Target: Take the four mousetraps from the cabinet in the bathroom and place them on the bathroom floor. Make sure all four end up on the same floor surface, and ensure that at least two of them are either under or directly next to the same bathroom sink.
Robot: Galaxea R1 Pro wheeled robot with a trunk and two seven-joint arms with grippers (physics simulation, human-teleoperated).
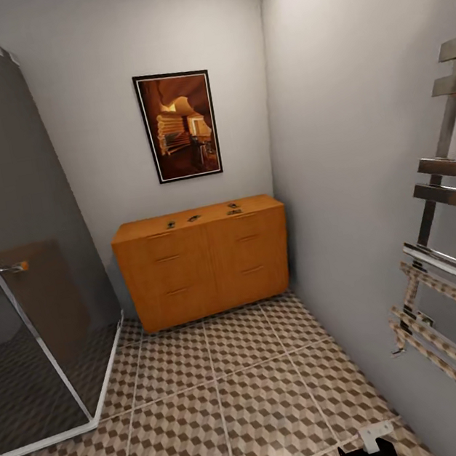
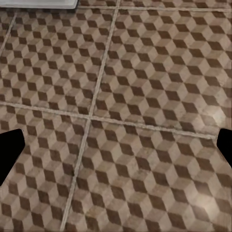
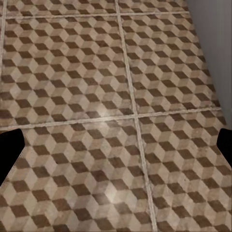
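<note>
Still far off: the traps (image 1: 194,218) lie on top of the cabinet (image 1: 204,261) against the back wall. Roll straight across the floor (image 1: 233,396), stopping within reach. Both jaws look spread, empty, pointing downward.

The head camera is looking forward and down from well back across the bathroom floor (image 1: 233,396) toward the cabinet (image 1: 204,261) against the far wall. Both wrist cameras are pointing down at the cube-patterned tiles from nearer, the floor (image 2: 116,116) being what all three views are sharing
</note>
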